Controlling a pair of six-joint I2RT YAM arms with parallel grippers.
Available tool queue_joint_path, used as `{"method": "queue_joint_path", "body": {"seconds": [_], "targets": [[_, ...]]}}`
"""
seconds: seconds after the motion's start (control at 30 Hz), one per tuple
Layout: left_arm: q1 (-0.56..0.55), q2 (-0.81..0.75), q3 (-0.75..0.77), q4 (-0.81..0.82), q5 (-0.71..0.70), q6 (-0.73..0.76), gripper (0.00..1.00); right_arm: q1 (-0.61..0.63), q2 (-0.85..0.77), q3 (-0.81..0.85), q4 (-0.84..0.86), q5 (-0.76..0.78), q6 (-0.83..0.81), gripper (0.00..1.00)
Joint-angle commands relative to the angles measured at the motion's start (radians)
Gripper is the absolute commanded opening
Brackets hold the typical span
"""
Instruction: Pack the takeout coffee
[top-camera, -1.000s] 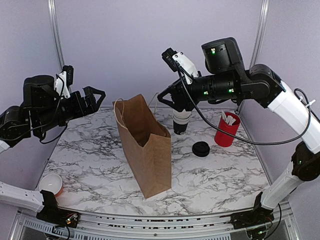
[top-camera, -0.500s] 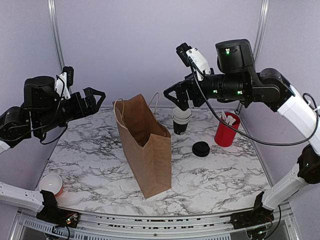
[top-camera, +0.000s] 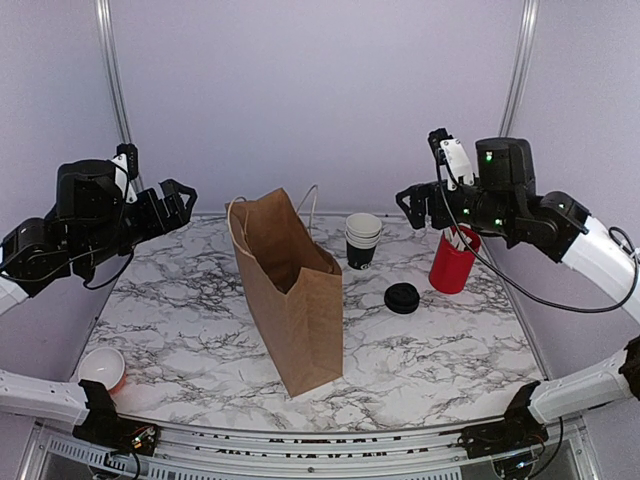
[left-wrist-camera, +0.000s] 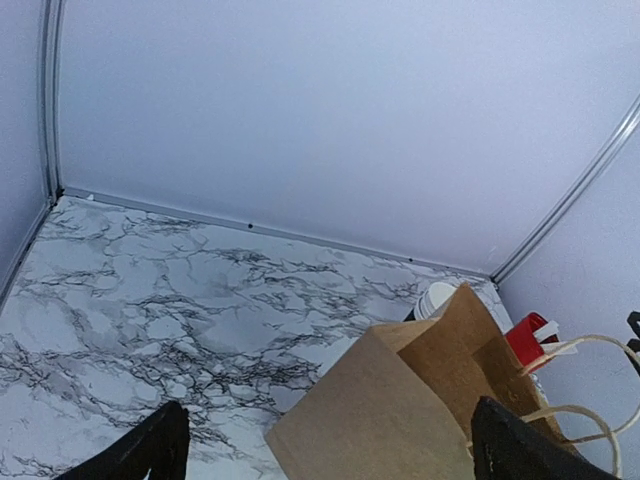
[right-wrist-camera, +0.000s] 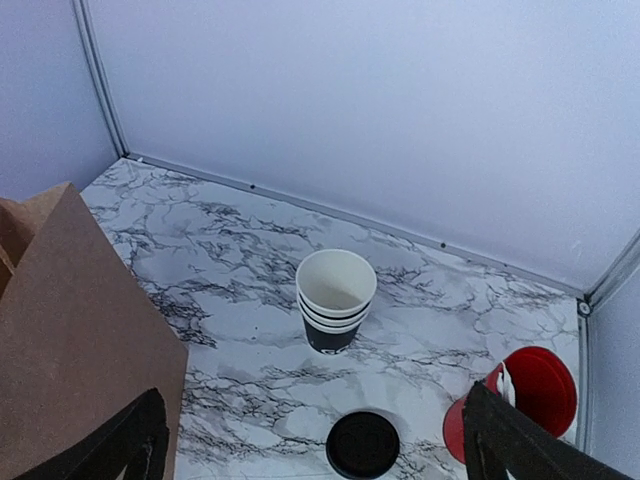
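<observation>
Well above the table (top-camera: 450, 350), a white marble-patterned top veined in black, both arms hang in the air. The left gripper (top-camera: 183, 203) and the right gripper (top-camera: 410, 208) each have their fingers spread wide and hold nothing. Pale lilac walls close in the back and both sides, with thin metal posts (top-camera: 518, 60) running up the rear corners and a metal strip where wall meets tabletop. A brown paper bag (top-camera: 295, 300) stands upright and open near the middle of the table, its handles at the top. A loose black cup lid sits on the marble to the right of the bag, between the stack of lidless cups (top-camera: 362, 240) behind it and the red cup (top-camera: 452, 262) of white sachets further right, apart from both. A small cup with a white inside (top-camera: 102, 368) sits at the near-left corner.
</observation>
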Motion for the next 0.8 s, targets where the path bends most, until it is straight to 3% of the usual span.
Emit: {"method": "queue_joint_path", "body": {"seconds": [0.0,0.2,0.43,0.77], "targets": [[0.099,-0.028,-0.060,-0.015,0.030,-0.011,0.99,-0.082,-0.083,-0.129,0.180,-0.012,0.046,1.00],[0.279,-0.038,-0.134,0.003,0.108,0.023,0.99,-0.223,-0.129,-0.359,0.336,-0.072,0.053,1.00],[0.462,-0.043,-0.287,0.109,0.180,0.035,0.99,-0.342,-0.164,-0.647,0.633,-0.088,0.013,1.00],[0.513,-0.088,-0.552,0.401,0.088,0.140,0.99,-0.544,-0.116,-0.926,1.043,-0.122,-0.025,1.00]]}}
